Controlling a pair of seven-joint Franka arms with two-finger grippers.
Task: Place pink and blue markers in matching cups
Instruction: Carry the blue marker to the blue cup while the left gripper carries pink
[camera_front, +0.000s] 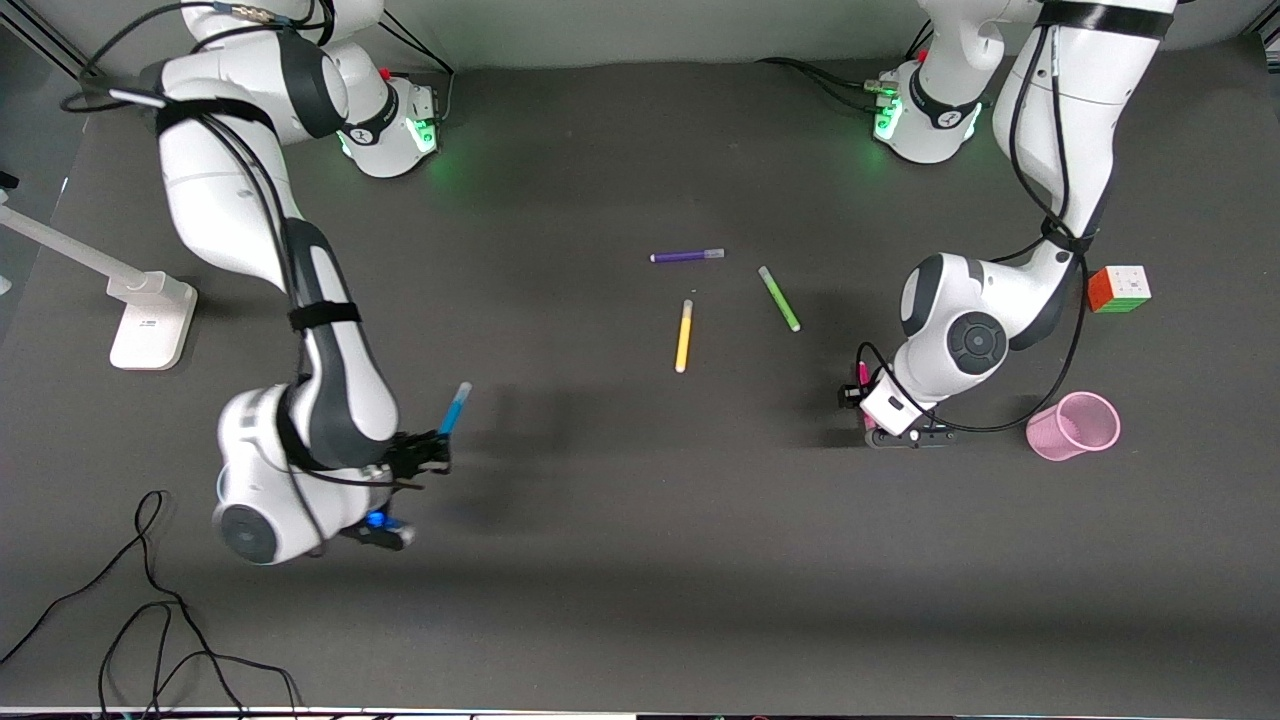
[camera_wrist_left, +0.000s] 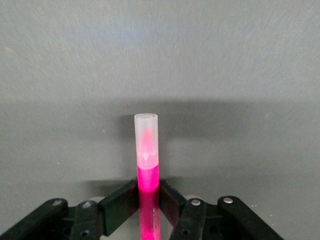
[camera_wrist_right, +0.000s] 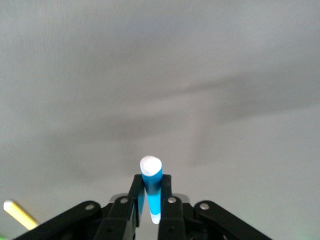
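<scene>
The pink marker (camera_wrist_left: 146, 150) (camera_front: 863, 374), magenta with a pale cap, sits between the fingers of my left gripper (camera_wrist_left: 148, 192) (camera_front: 866, 405), which is shut on its barrel low at the table. The pink mesh cup (camera_front: 1073, 425) stands upright beside that gripper, toward the left arm's end of the table. My right gripper (camera_wrist_right: 150, 192) (camera_front: 438, 442) is shut on the blue marker (camera_wrist_right: 151, 179) (camera_front: 456, 406). That marker sticks out tilted, pale cap outward, above the table toward the right arm's end.
A purple pen (camera_front: 687, 256), a green pen (camera_front: 779, 298) and a yellow pen (camera_front: 684, 336) lie mid-table. A multicoloured cube (camera_front: 1119, 289) sits by the left arm. A white stand (camera_front: 150, 320) and loose black cables (camera_front: 150, 600) are at the right arm's end.
</scene>
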